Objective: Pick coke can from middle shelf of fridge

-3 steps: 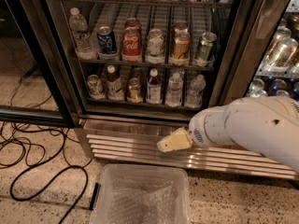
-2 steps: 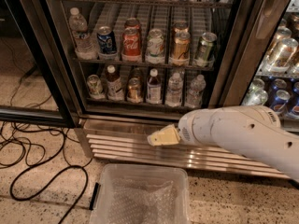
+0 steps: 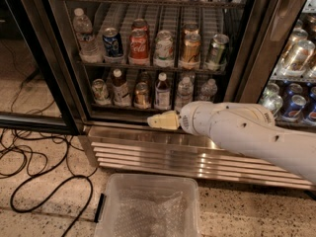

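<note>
The coke can (image 3: 139,46), red with white script, stands upright on the middle shelf (image 3: 148,66) of the fridge (image 3: 148,154), second can from the left, between a blue Pepsi can (image 3: 112,42) and a white-green can (image 3: 163,47). The fridge's door stands open to the left. My gripper (image 3: 162,121) is at the end of the white arm (image 3: 247,132), low in front of the fridge at the level of the bottom rack's front edge. It points left, well below the coke can and a little to its right, and holds nothing.
A gold-orange can (image 3: 191,48), a green can (image 3: 217,51) and a water bottle (image 3: 84,33) share the middle shelf. Small bottles (image 3: 162,90) fill the rack below. A clear plastic bin (image 3: 148,206) sits on the floor, with black cables (image 3: 29,154) at the left. A closed glass door (image 3: 296,58) is at the right.
The arm has swung left and slightly up, so the gripper has moved from right of centre to below the middle of the bottom rack. The cans have not moved.
</note>
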